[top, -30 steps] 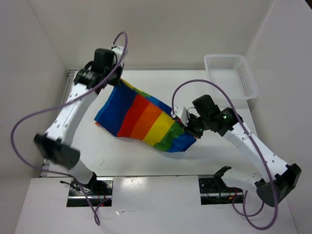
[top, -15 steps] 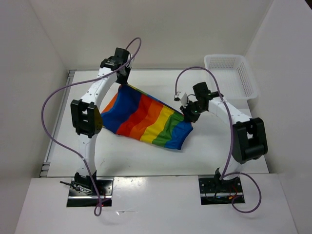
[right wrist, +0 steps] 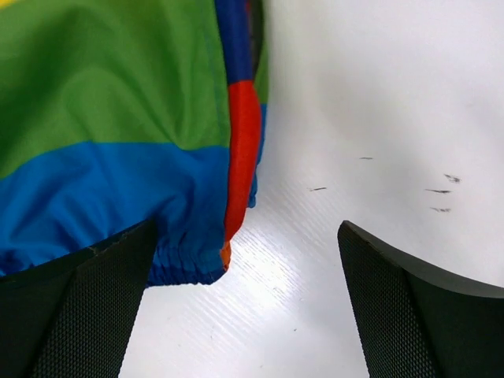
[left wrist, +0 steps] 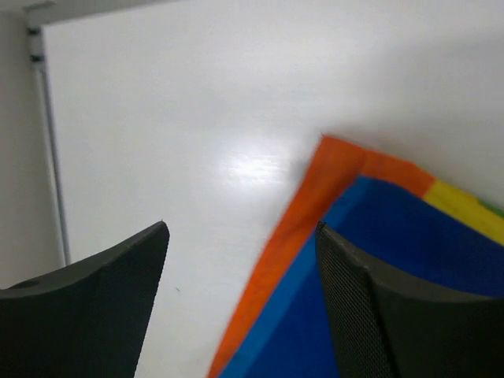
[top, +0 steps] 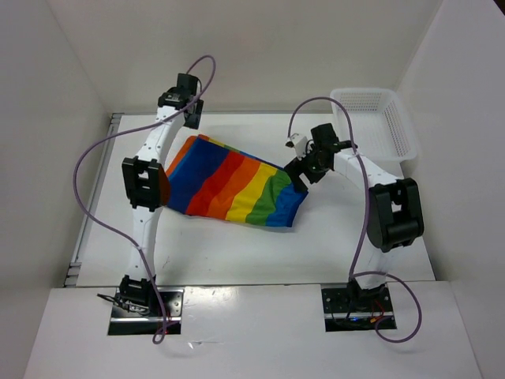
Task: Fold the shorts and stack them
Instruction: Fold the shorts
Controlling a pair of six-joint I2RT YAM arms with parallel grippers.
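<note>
The rainbow-striped shorts (top: 233, 185) lie flat on the white table (top: 237, 257), blue end at the left and green-blue end at the right. My left gripper (top: 191, 128) hovers open just behind their far left corner. In the left wrist view the left gripper (left wrist: 240, 228) has the orange edge of the shorts (left wrist: 315, 197) running between its fingers, untouched. My right gripper (top: 301, 169) is open at the shorts' far right corner. Seen from the right wrist, the gathered blue and red hem of the shorts (right wrist: 118, 118) lies beside the left finger (right wrist: 94, 307) of the right gripper (right wrist: 246, 228), not pinched.
A white mesh basket (top: 406, 134) stands at the back right corner of the table, close behind the right arm. White walls close in the table on the left, back and right. Purple cables arc above both arms.
Both grippers have opened and let go of the shorts, which dropped from hanging stretched between them to lying flat on the table. Both arms have shifted and come well down.
</note>
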